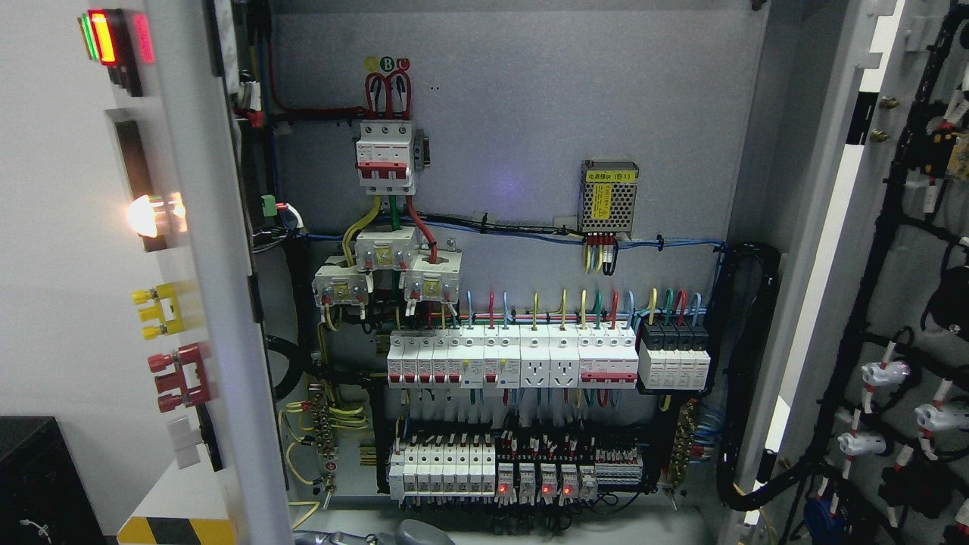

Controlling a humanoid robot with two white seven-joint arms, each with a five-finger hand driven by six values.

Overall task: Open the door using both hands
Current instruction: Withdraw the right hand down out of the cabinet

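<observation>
An open grey metal electrical cabinet (522, 113) fills the frame, its flat speckled back panel bare across the upper middle. The right door stands swung wide, the left only partly open. The left grey metal door (204, 303) runs down the left side of the frame, edge-on, its outer face carrying a red and green indicator lamp (102, 36) at upper left, a glowing white-orange lamp (147, 214) below it, then a yellow knob (159, 310) and a red knob (180, 377) further down. The right grey metal door (817, 250) slants down the right of the frame, with black bundled wiring (870, 318) and white lamp holders on its inner face at far right.

Inside, a white three-pole breaker with red levers (386, 155) sits upper centre-left, fed by red looped wires. A small perforated metal power supply with a yellow label (608, 197) hangs right of centre. A row of white breakers and sockets (515, 359) crosses the middle, with black-and-white modules beside it on the right, and a second row of white breakers and red-lit relays (492, 469) near the bottom.

A black box (38, 477) occupies the lower left corner, beside yellow-black hazard striping (174, 530).

At the bottom edge, left of centre, a grey rounded robot part (409, 534) just pokes into view; which hand it belongs to and how its fingers stand cannot be told.
</observation>
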